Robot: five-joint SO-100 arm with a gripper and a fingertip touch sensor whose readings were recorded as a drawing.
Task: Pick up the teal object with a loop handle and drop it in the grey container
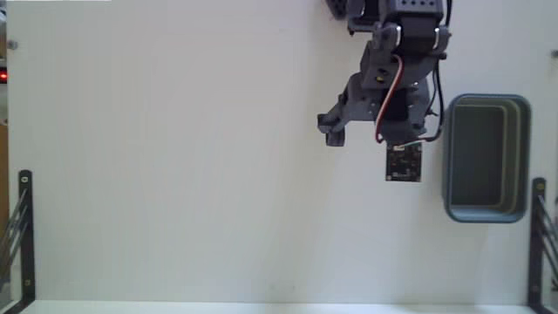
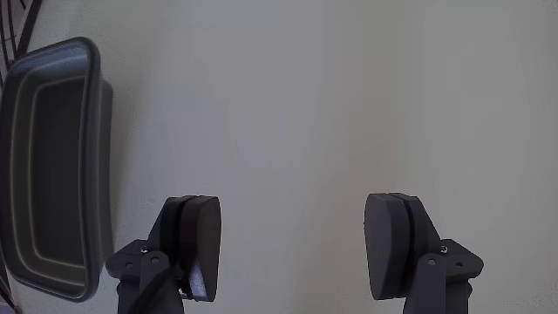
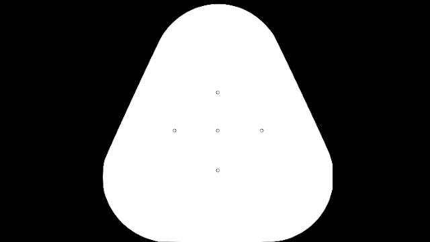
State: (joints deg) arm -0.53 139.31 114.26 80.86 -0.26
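The teal object with a loop handle shows in neither view. The grey container (image 1: 524, 157) stands at the right of the white table in the fixed view, and its dark inside shows nothing in it. In the wrist view the grey container (image 2: 94, 131) lies at the left edge. My gripper (image 1: 366, 124) hangs over the table just left of the container in the fixed view. Seen from the wrist, the gripper (image 2: 296, 253) is open, its two dark fingers (image 2: 199, 244) spread wide over bare white table with nothing between them.
Black metal brackets stand at the lower left (image 1: 24, 228) and lower right (image 1: 536, 237) of the table in the fixed view. The arm's base (image 1: 392, 13) is at the top edge. The white tabletop (image 1: 174, 157) spreads left of the arm.
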